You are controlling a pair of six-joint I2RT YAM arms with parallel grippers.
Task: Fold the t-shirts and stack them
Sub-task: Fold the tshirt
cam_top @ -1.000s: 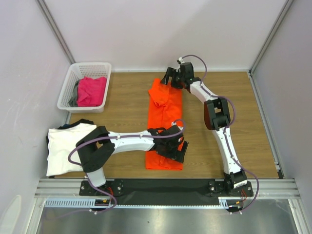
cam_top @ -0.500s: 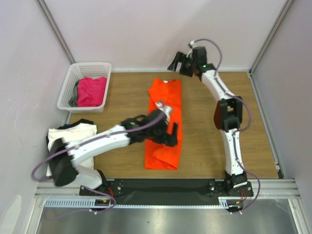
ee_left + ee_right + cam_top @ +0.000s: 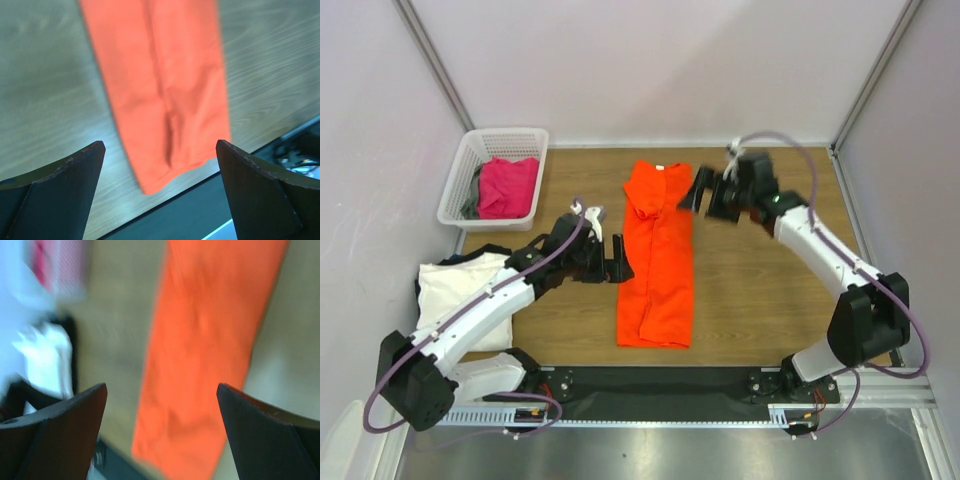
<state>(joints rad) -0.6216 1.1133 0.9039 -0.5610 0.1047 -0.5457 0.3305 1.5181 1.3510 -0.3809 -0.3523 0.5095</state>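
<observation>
Since both claws are spread wide and holding nothing, the orange t-shirt (image 3: 658,260) is just lying loose on the counter (image 3: 760,300). The left claw (image 3: 617,262) hangs right beside the shirt's left long edge, roughly at mid-length, fingers pointing toward the cloth. The right claw (image 3: 706,197) sits just off the right edge, up by the collar end, apart from the fabric as far as I can tell.

The big thing for whatever comes next: the shirt is already a long narrow strip, and its long axis runs straight from the far side of the counter (collar) down to the near edge (hem). So my guess is the next fold goes across that length, one end brought over the other. The left arm is nearer the hem, the right arm is nearer the collar. The left wrist view shows the hem end between its fingers, with a crease running down the middle. The right wrist view is too blurry to add much.

Further out, a white t-shirt (image 3: 460,300) lies at the left edge on top of a dark t-shirt (image 3: 488,250), well apart from the orange one. The basket (image 3: 500,133) in the far left corner holds a pink t-shirt (image 3: 507,187) and a grey t-shirt (image 3: 472,197). Only bare wood lies between either claw and the strip.
</observation>
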